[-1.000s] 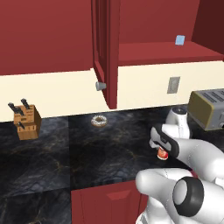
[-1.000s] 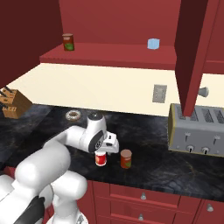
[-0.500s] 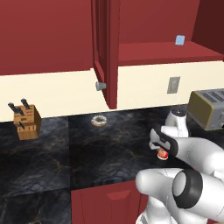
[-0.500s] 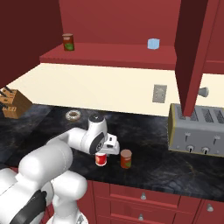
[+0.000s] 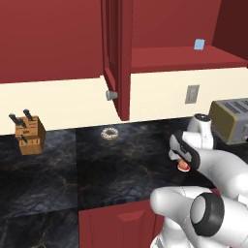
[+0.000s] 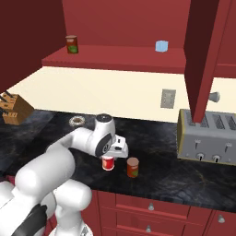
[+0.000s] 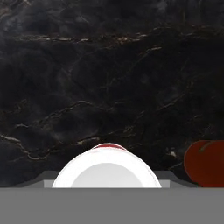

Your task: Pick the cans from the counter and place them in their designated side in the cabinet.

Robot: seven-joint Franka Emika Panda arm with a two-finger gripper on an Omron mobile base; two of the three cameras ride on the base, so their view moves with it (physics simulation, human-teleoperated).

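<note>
Bright red can with a white label and pale top (image 6: 108,162) is held upright just above the black marble-look table with thin gold veins (image 6: 175,177), near its front edge, directly under the white arm's two-finger gripper (image 6: 110,156). The gripper comes down over the can's top, fingers on either side of its upper part and closed in on it, grasping the red can; the can's base looks to be a little off the table. In the left base view the same can (image 5: 183,166) peeks out as a red patch under the dark gripper (image 5: 182,157). In the hand view the can's pale round top (image 7: 106,173) sits centred at the bottom edge between the fingers, the fingertips themselves hidden. Darker maroon-brown can (image 6: 132,167) stands upright just beside the red one, toward the toaster side, not touching it; it appears as a dark red round at the lower right of the hand view (image 7: 205,162). Dark red wall cabinet (image 6: 115,60) hangs above with its tall narrow door (image 6: 203,50) swung open; on its inner shelf stand another small can (image 6: 71,44) on one side and a small light-blue box (image 6: 161,46) well apart on the other. Silver toaster (image 6: 207,138), a doughnut (image 6: 76,121) and a wooden knife block (image 6: 14,109) rest on the table.
</note>
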